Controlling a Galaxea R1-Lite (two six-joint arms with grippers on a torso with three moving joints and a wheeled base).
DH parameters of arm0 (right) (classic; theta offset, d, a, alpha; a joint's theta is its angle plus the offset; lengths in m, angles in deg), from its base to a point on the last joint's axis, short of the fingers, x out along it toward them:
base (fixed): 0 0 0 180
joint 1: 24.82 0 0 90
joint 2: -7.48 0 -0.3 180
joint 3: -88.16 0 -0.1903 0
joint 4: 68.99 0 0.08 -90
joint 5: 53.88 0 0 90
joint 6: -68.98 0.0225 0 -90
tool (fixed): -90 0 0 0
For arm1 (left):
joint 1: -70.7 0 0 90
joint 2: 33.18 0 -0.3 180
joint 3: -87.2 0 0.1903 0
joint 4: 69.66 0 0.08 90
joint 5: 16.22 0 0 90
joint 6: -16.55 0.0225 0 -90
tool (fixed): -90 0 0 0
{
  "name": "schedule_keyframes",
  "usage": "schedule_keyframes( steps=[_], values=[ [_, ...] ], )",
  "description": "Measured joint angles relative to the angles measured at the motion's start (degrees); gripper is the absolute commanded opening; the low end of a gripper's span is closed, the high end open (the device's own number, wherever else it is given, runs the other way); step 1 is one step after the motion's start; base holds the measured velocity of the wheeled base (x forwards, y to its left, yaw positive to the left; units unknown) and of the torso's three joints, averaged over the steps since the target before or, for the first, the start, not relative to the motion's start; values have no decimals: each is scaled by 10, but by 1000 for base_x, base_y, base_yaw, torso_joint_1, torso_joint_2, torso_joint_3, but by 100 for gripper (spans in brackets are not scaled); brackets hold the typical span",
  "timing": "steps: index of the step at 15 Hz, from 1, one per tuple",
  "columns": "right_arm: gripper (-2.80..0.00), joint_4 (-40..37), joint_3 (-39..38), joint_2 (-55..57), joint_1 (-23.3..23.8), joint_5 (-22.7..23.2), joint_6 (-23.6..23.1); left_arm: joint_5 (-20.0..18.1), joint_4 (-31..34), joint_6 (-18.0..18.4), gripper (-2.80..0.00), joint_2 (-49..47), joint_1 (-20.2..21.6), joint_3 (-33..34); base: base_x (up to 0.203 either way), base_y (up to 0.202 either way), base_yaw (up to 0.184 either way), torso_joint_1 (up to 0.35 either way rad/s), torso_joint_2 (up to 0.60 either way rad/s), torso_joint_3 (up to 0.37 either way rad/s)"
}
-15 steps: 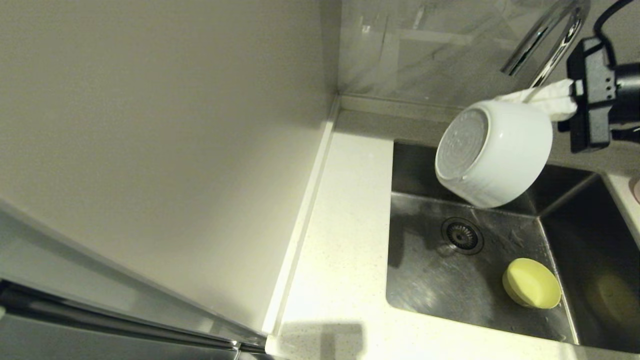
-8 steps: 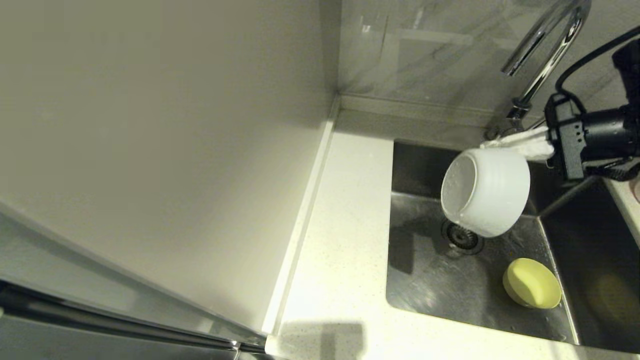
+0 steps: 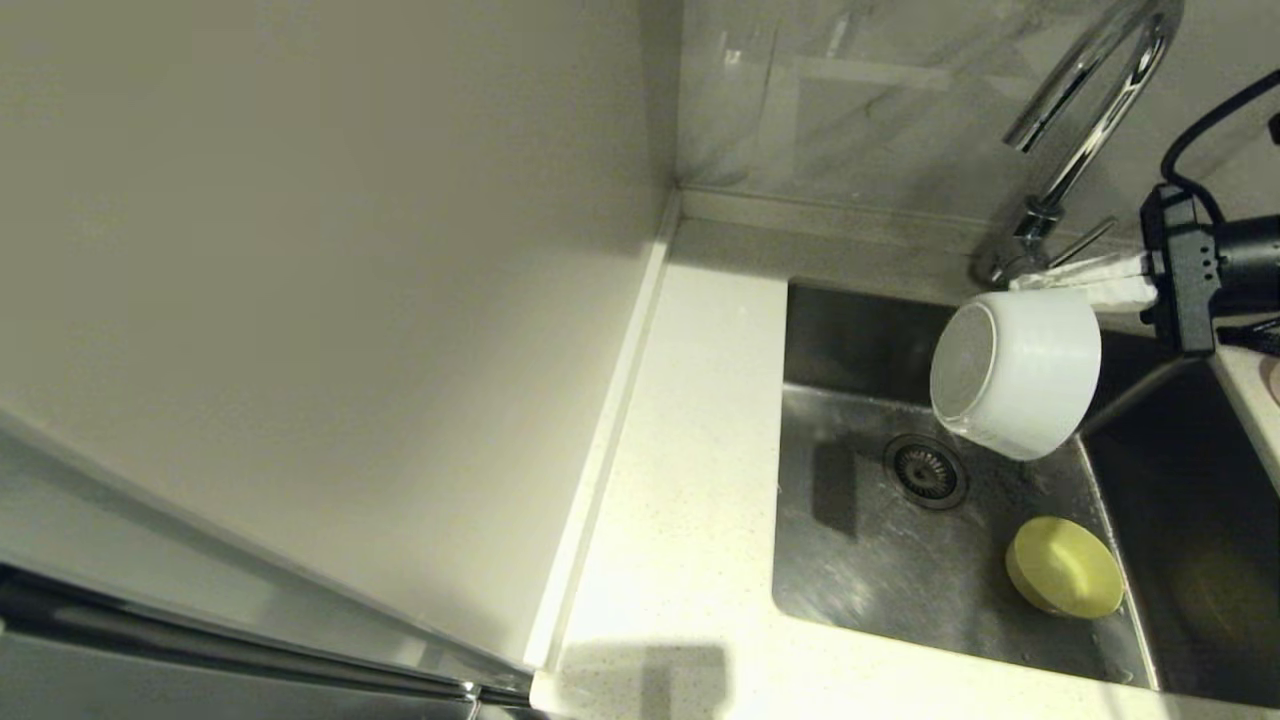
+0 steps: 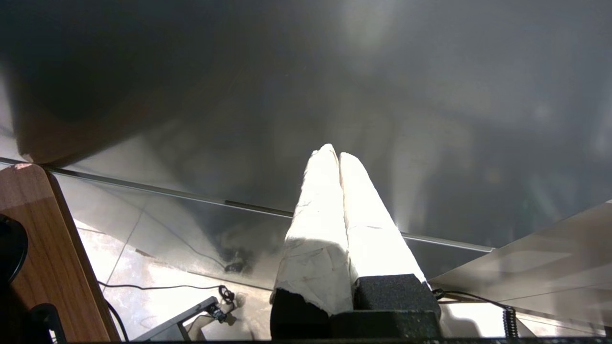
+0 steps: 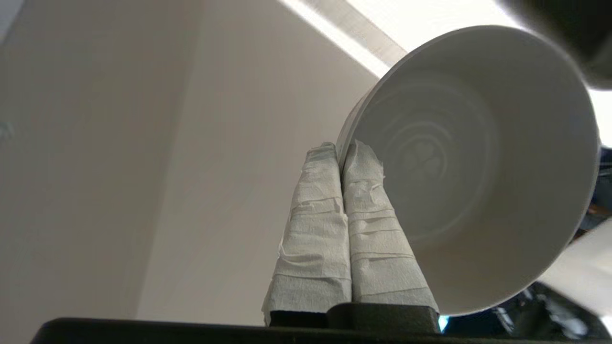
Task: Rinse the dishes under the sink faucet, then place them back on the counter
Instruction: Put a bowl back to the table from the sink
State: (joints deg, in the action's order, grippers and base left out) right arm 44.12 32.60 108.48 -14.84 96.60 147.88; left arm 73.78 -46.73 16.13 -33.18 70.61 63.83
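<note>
My right gripper (image 3: 1026,284) is shut on the rim of the white bowl (image 3: 1015,370), which hangs on its side over the sink (image 3: 850,570), base turned left. In the right wrist view the taped fingers (image 5: 313,224) pinch the rim, with the white bowl (image 5: 473,167) showing its hollow inside. The faucet (image 3: 1085,110) curves just above and behind the bowl. A yellow-green bowl (image 3: 1065,567) lies mouth-up on the sink floor at the front right. The left gripper (image 4: 334,154) is shut and empty, away from the sink.
The white speckled counter (image 3: 690,470) runs along the sink's left side, against a plain wall panel (image 3: 330,300). The round drain (image 3: 925,470) sits below the held bowl. A pinkish sliver (image 3: 1272,378) shows at the right edge on the counter.
My right gripper brought the white bowl down from beside the spout to low over the sink. It kept the bowl base-left, and shifted slightly right.
</note>
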Motion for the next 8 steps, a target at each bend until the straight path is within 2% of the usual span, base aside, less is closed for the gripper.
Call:
schedule_keyframes(
  steps=[2, 4, 6, 8],
  values=[
    [-280, -2, 21, -4, 18, 1, -36, 0, 0, 0, -280, 0, 0, 0, 0, 0, 0, 0, 0, 0],
    [-280, 0, 76, -14, 42, 0, -110, 0, 0, 0, -280, 0, 0, 0, 0, 0, 0, 0, 0, 0],
    [-280, 0, 76, -29, 60, -18, -232, 0, 0, 0, -280, 0, 0, 0, 0, 0, 0, 0, 0, 0],
    [-280, 2, 25, -49, 71, -73, -392, 0, 0, 0, -280, 0, 0, 0, 0, 0, 0, 0, 0, 0]
  ],
)
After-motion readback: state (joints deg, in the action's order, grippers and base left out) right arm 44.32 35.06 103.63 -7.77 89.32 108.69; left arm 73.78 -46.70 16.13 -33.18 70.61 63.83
